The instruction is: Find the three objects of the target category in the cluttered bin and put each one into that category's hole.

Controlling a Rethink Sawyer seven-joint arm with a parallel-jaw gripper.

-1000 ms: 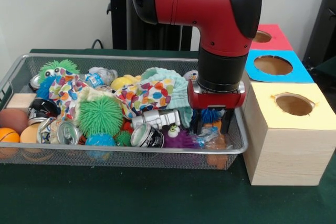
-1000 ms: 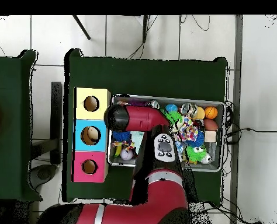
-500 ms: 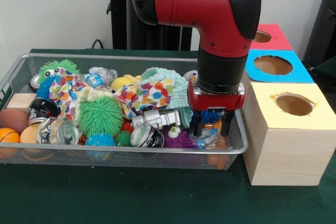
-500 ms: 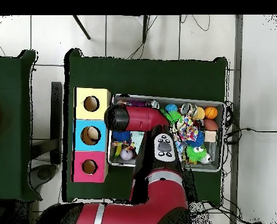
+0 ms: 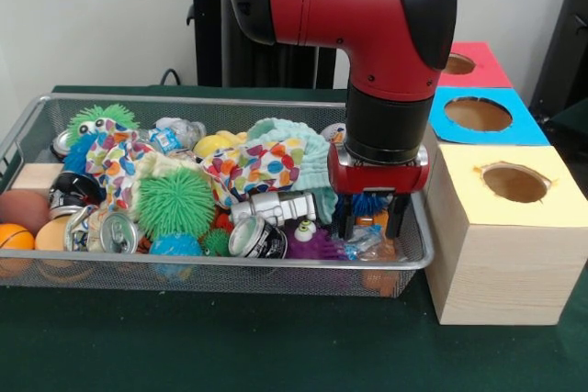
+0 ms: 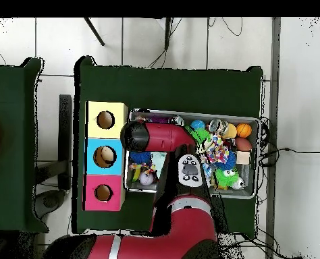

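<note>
Sitting behind the two black fingers of the gripper, a blue spiky rubber toy lies at the end of the wire mesh bin nearest the row of boxes, with something orange showing just beneath it and a crinkled clear plastic wrapper in front. The fingers stand apart, both in front of the blue toy, and they reach down into the clutter; whether the pads already press on anything cannot be told from the front view. So the toy lies behind the wrist, not straight below it. A purple spiky toy sits just beside the finger farther from the boxes, and a crushed silver can lies beyond it, so both look near enough to be disturbed. The light wooden box with a yellow top and round hole stands touching the bin's end, right beside the gripper; the blue-topped box and red-topped box follow behind it. In the overhead view the red arm covers this end of the bin, hiding the gripper but not the blue toy.
</note>
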